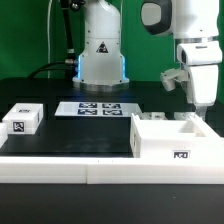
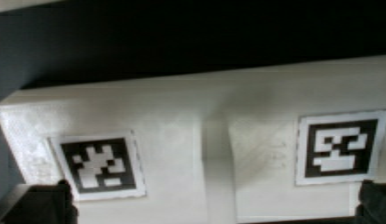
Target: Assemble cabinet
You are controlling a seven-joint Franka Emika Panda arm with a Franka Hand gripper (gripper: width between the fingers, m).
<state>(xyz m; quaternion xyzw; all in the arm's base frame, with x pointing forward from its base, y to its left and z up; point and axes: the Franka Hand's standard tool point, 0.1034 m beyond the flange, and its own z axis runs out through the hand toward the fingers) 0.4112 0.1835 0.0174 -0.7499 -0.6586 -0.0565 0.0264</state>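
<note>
The cabinet (image 1: 172, 138) is a large white open box with a fiducial tag on its front, standing at the exterior view's right near the front. My gripper (image 1: 203, 106) is low behind its far right corner. In the wrist view a white tagged surface fills most of the frame, with two black-and-white tags side by side. My gripper (image 2: 208, 206) is open; its dark fingertips (image 2: 37, 204) stand wide apart at either side of that surface. I see nothing held between them.
A small white tagged block (image 1: 22, 120) sits at the exterior view's left. The marker board (image 1: 95, 108) lies flat at mid table before the robot base (image 1: 100, 60). A long white rail (image 1: 70, 165) runs along the front edge.
</note>
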